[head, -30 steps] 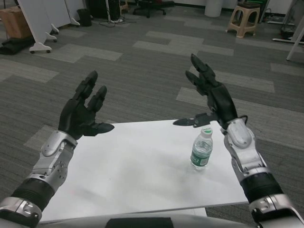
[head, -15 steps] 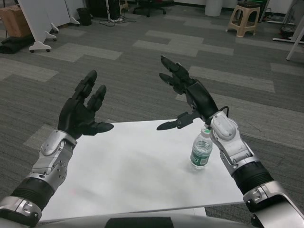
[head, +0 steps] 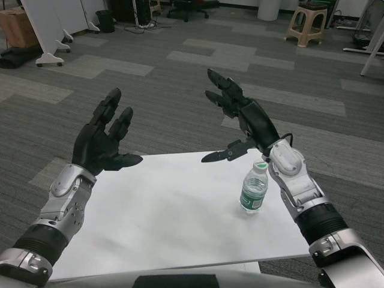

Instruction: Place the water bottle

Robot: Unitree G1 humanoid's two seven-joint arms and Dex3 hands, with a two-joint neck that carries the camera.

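Right hand (head: pixel 247 123), fingers spread and nothing held, is raised above and just behind the upright water bottle (head: pixel 254 188), which is stood nearer it than the equally spread left hand (head: pixel 103 142).

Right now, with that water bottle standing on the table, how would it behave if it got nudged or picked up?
The water bottle stands upright, tall and narrow, so a nudge near its cap would probably tip it. Its round body would then likely roll across the flat white table. It looks like thin clear plastic, so it may flex under a firm squeeze; how full it is I cannot tell.
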